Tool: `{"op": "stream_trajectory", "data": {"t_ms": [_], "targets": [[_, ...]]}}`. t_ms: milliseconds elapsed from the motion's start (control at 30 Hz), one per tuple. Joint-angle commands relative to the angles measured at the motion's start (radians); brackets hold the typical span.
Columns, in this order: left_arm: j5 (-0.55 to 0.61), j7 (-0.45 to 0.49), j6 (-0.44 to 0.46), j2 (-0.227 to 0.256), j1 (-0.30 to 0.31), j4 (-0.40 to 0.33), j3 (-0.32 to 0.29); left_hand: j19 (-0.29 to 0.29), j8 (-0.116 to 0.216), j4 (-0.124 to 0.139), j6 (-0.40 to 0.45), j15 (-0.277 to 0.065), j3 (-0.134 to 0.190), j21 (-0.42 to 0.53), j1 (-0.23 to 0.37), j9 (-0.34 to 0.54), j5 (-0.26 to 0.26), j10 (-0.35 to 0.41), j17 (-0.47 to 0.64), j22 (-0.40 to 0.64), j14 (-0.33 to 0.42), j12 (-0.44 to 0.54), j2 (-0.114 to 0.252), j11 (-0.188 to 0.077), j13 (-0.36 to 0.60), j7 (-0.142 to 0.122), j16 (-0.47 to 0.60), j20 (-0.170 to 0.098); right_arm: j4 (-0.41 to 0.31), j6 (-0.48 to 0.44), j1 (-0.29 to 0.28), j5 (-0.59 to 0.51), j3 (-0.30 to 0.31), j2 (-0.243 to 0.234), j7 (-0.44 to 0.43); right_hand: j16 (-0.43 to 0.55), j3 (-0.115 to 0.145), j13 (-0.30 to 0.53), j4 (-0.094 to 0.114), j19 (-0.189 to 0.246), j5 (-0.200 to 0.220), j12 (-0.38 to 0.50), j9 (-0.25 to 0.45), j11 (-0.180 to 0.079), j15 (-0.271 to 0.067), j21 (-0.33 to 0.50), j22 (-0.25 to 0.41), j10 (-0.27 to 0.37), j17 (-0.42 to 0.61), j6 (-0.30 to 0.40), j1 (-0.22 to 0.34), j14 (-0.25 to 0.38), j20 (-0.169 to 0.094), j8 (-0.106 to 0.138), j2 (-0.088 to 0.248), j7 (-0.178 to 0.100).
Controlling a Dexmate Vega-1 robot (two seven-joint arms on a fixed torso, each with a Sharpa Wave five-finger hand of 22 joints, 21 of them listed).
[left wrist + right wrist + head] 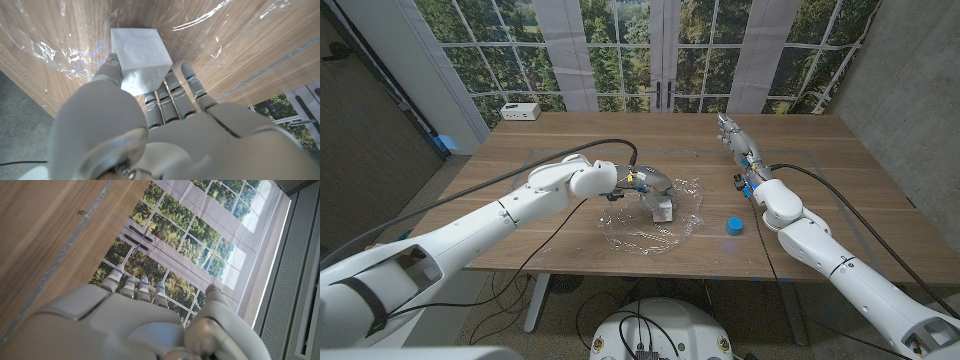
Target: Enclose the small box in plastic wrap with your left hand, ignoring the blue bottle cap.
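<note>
Two white arms come in from the near corners of the wooden table (pixel 840 150). Nearest to the robot, on its right side, the blue bottle cap (pixel 734 226) lies on the wood, just beside the right forearm and beside the edge of the plastic wrap (pixel 630 235). The wrap is a clear, wrinkled sheet spread on the table in the near middle, with bright folds that shine in the light.

On this sheet stands the small box (pixel 662 208), a white cube. The left hand (pixel 638 183) reaches over it from the robot's left. In the left wrist view the thumb is on one side of the box (pixel 138 58) and the other fingers (pixel 170 92) are half open, clear of the opposite side, so the hand (pixel 165 130) does not grip the box between them. The wrap (pixel 45 50) lies on the wood around the box.

Further away, the right hand (pixel 732 133) is held up in the air, well apart from the box and the wrap. In the right wrist view its fingers (pixel 135 287) are stretched out side by side, a little apart, and they hold nothing.

At the far left corner of the table there is a small white device (pixel 520 111). Behind the table stands a backdrop of windows and trees (pixel 620 40).
</note>
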Motion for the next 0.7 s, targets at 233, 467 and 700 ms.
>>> {"op": "stream_trajectory", "data": {"t_ms": [233,467,700], "targets": [[0.196,0.102,0.109,0.039,0.062,-0.119,-0.042,-0.071,-0.047,-0.028,-0.056,-0.022,-0.014,-0.049,0.016,0.002,0.002,-0.121,-0.012,0.002,-0.191,-0.081,0.012,0.018,-0.017,-0.009,-0.021,0.015,-0.007,0.004,0.002,0.000,0.002,-0.006,0.006,0.004,0.000,0.005,-0.004,0.000,0.002,-0.005,0.002,-0.001,-0.002,0.003,0.003,0.003,0.004,0.002,0.001,0.005,0.002,0.001,0.013,-0.008],[0.078,-0.042,0.081,0.025,0.015,-0.101,-0.043,-0.104,-0.098,-0.031,-0.148,0.000,-0.037,-0.076,-0.001,0.003,-0.001,-0.180,-0.031,0.003,-0.272,-0.121,0.011,0.029,-0.023,-0.015,-0.015,0.035,-0.018,0.002,-0.010,0.002,0.007,-0.009,0.000,0.004,-0.001,0.005,-0.003,0.001,0.001,-0.005,0.002,0.000,-0.001,0.003,0.003,0.004,0.005,0.003,-0.002,0.007,0.002,0.002,0.012,-0.009],[0.107,0.018,0.093,0.029,0.042,-0.114,-0.053,-0.111,-0.112,-0.022,-0.174,0.009,-0.065,-0.088,-0.036,0.002,0.000,-0.194,-0.044,0.003,-0.292,-0.135,-0.011,0.030,-0.026,-0.012,-0.011,0.040,-0.027,0.004,-0.019,0.008,0.012,-0.012,0.000,0.005,-0.002,0.005,-0.003,0.001,0.001,-0.005,0.002,0.000,0.000,0.003,0.003,0.004,0.005,0.003,-0.004,0.009,0.003,0.001,0.012,-0.010]]}}
